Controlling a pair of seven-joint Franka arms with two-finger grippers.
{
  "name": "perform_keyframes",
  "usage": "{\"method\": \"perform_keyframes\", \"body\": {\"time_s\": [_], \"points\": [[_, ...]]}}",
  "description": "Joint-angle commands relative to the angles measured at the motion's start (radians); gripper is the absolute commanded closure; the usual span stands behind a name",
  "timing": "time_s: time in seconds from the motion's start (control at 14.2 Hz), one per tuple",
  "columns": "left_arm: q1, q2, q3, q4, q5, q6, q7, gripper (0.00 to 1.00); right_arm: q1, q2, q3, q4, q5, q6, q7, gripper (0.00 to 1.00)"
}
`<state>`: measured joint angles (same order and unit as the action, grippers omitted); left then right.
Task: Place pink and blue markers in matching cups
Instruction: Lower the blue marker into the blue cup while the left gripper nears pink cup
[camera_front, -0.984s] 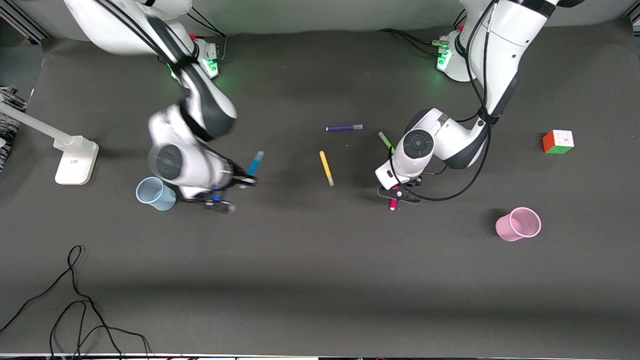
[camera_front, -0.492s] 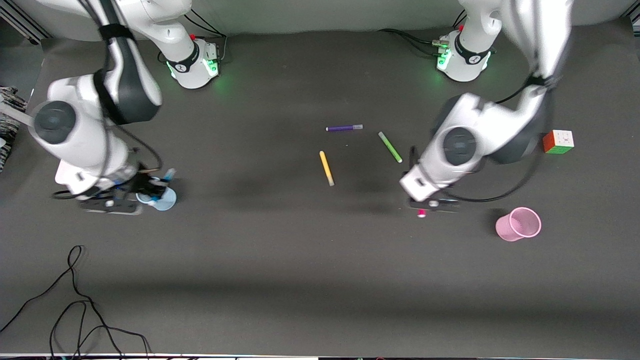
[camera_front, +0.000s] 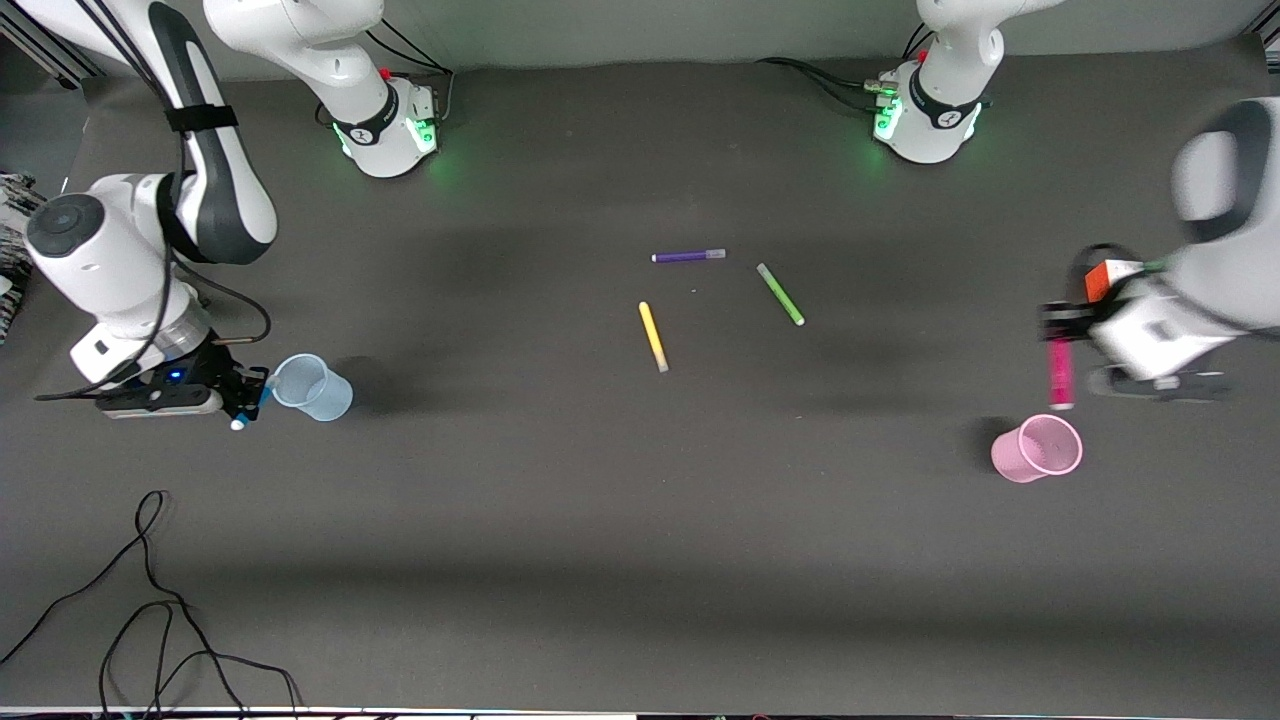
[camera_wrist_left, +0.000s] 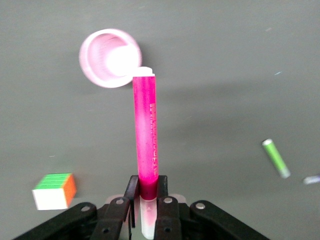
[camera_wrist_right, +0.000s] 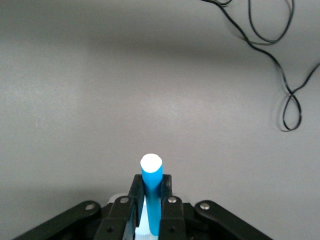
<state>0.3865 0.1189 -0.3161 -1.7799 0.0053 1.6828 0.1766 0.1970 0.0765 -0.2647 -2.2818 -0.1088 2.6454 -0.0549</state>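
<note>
Pink marker (camera_front: 1060, 372) is held clamped by the left gripper (camera_front: 1062, 330) over table near the pink cup (camera_front: 1037, 449); blue marker (camera_front: 243, 416) is carried beside the blue cup (camera_front: 311, 387). Left wrist: tip short of rim, so a drop could miss. Right wrist: right gripper (camera_wrist_right: 151, 200) is clamped on blue marker, cup unseen.

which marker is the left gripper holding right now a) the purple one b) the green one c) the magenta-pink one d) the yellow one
c: the left gripper is shut on the magenta-pink felt marker, held above the table beside the pink plastic cup; the yellow marker, green marker and purple marker lie on the dark table.
</note>
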Motion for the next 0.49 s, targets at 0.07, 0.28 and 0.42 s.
{"method": "perform_keyframes", "body": {"time_s": [0.07,0.28,0.42], "points": [[0.083,0.022,-0.011,-0.016,0.039,-0.018,0.129,1.00,0.010,-0.008,-0.001,-0.079,-0.015,0.125,-0.002,1.00],[0.046,0.121,-0.014,0.060,0.099,-0.052,0.112,1.00,0.010,-0.009,-0.001,-0.114,-0.012,0.136,0.000,1.00],[0.016,0.268,-0.014,0.245,0.143,-0.223,0.049,1.00,0.010,-0.007,-0.001,-0.133,-0.012,0.153,0.000,1.00]]}}
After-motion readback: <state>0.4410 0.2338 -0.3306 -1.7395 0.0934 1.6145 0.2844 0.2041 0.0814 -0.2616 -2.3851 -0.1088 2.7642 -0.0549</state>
